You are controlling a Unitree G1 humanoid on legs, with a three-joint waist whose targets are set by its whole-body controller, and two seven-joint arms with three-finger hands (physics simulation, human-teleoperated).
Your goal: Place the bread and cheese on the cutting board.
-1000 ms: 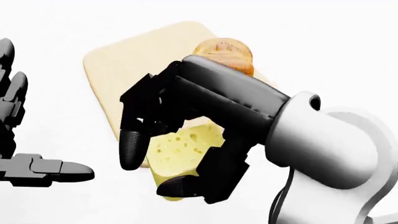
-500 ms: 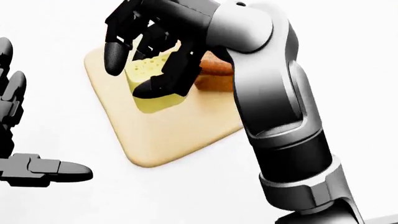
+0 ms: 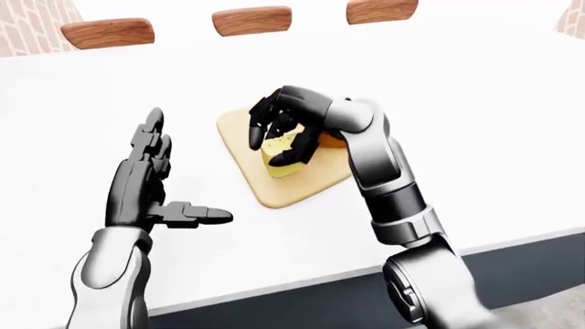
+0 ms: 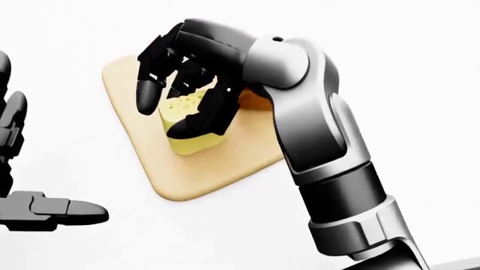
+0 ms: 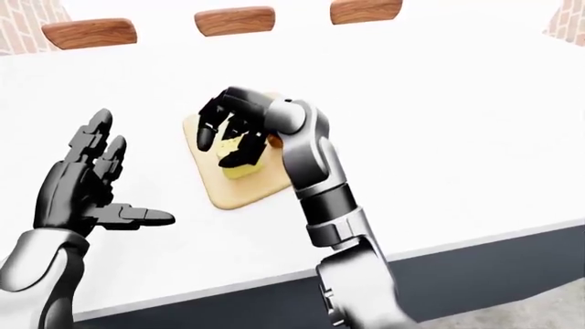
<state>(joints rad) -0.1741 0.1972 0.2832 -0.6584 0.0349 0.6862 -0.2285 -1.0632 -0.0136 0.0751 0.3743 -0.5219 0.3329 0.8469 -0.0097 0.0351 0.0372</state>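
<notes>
A yellow wedge of cheese [image 4: 196, 143] with holes stands on the tan cutting board [image 4: 202, 174], near its middle. My right hand [image 4: 169, 115] comes down over it from the right, its black fingers [image 4: 148, 95] curled round the cheese and the thumb pressed on the wedge's near face. The orange-brown bread [image 4: 252, 101] lies on the board just right of the cheese, mostly hidden by my right wrist. My left hand [image 3: 169, 181] hovers open over the white table, left of the board, fingers spread and holding nothing.
The white table [image 3: 475, 137] stretches wide on all sides of the board. Three wooden chair backs [image 3: 252, 19] line its top edge in the left-eye view. The table's near edge [image 3: 512, 240] runs across the bottom, with dark floor below.
My right hand carried the cheese from the board's lower edge up over the board and has set it down lower, beside the bread. The left hand stayed nearly still.
</notes>
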